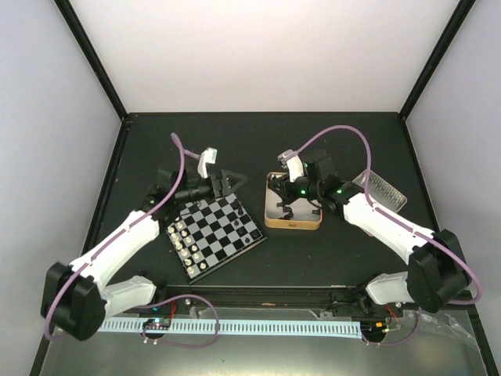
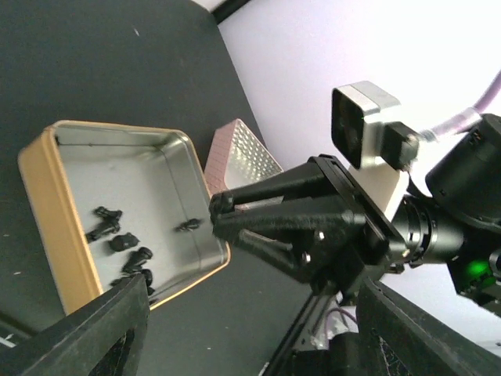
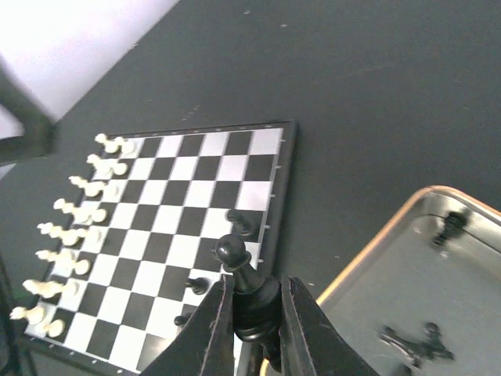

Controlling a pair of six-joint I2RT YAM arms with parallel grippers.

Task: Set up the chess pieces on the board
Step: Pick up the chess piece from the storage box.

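The right gripper is clamped on a black piece, held upright by its base near the right edge of the board, probably so it lands standing. The left gripper hovers beyond the board's far edge with its jaws apart, clear of that path.

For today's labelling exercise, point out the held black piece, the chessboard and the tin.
black piece [image 3: 232, 251], right wrist view, its round head.
chessboard [image 1: 219, 231], top external view, a bare middle square.
tin [image 2: 61, 227], left wrist view, its gold outer wall.

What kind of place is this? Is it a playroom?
Probably a robot lab booth, not a playroom. A left arm and a right arm are bolted to a black table, plain pale walls box it in, and a tiny chessboard sits beside a tin.
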